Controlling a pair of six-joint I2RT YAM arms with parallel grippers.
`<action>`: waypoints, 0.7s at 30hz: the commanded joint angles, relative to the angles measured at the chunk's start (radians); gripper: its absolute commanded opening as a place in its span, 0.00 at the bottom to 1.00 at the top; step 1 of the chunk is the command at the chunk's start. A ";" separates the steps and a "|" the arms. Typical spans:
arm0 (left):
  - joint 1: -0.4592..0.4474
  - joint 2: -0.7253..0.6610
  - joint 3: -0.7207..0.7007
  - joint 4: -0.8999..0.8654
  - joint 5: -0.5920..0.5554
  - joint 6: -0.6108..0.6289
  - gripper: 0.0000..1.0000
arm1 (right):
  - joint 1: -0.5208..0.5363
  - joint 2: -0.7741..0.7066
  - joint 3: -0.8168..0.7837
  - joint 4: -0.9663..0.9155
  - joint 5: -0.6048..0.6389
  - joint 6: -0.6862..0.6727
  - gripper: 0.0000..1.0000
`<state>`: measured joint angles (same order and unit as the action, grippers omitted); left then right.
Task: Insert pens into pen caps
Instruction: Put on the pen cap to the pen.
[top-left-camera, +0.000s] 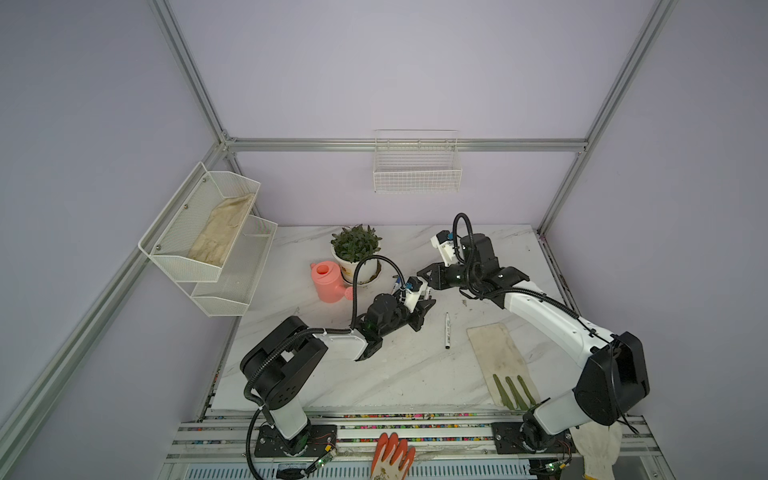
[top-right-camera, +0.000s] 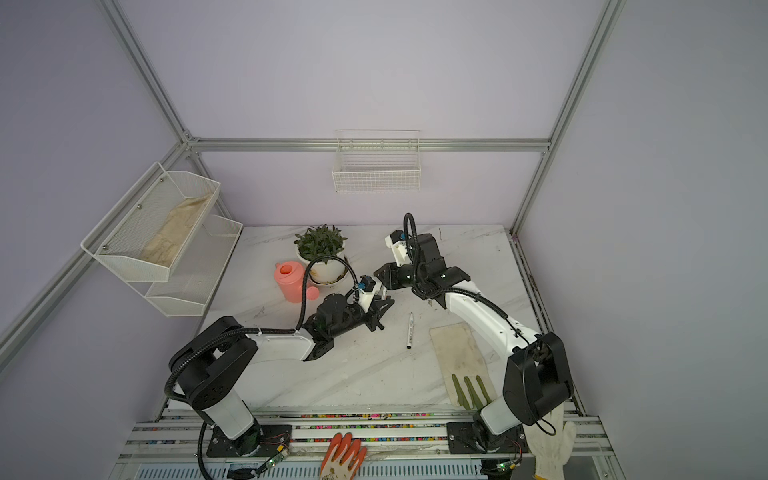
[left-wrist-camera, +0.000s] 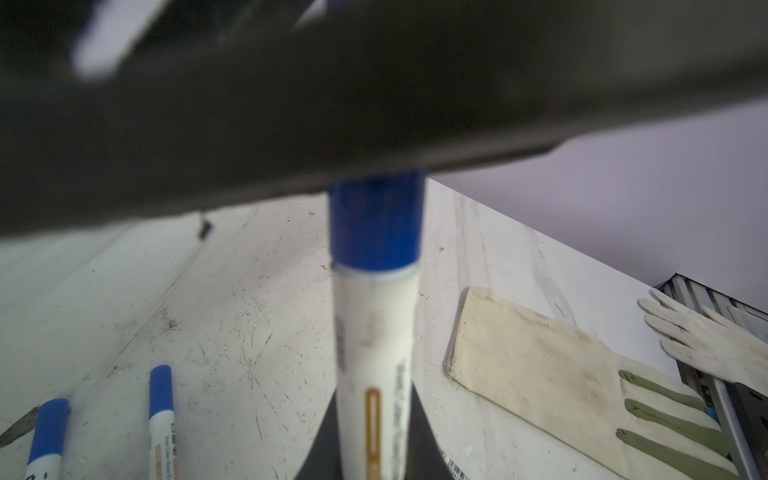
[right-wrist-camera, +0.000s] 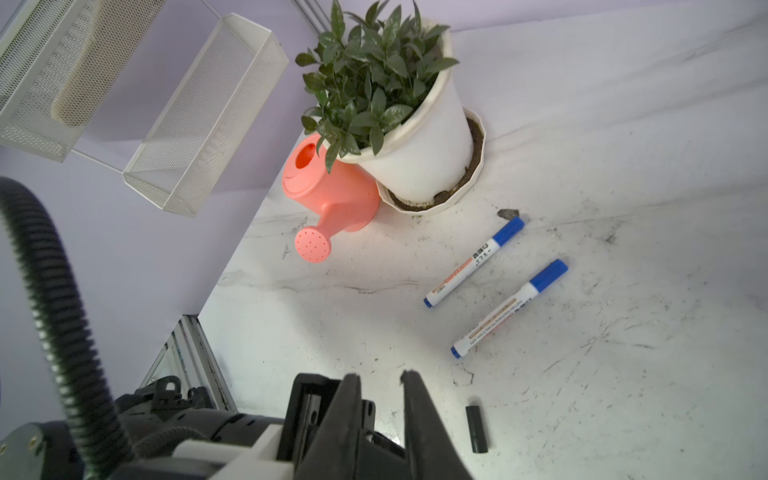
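Nearly tip to tip above the table (top-left-camera: 395, 374), the left gripper (left-wrist-camera: 374, 440) clamps a pen (left-wrist-camera: 376, 332), blue cap (left-wrist-camera: 376, 224) on, near the right gripper (right-wrist-camera: 380, 376), whose jaws stand narrowly apart, empty. A black cap (right-wrist-camera: 476, 430) lies loose on the table.

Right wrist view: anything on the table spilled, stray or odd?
A black cap lies loose by itself on the table. Soil sits in the saucer under the plant pot, with a dark crumb beside it.
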<state>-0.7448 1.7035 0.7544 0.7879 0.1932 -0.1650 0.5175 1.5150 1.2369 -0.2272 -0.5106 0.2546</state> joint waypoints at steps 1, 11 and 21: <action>0.027 -0.057 0.006 0.089 -0.011 -0.018 0.00 | 0.006 -0.037 -0.030 -0.003 0.010 0.015 0.08; 0.100 -0.075 0.032 0.266 -0.068 -0.188 0.00 | 0.003 0.003 -0.079 -0.009 -0.056 0.008 0.00; 0.308 -0.041 0.215 0.512 -0.212 -0.346 0.00 | 0.003 0.152 -0.124 -0.231 -0.065 -0.096 0.00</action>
<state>-0.6250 1.7275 0.7574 0.8673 0.3176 -0.3607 0.5152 1.6119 1.2201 -0.0387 -0.5186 0.2039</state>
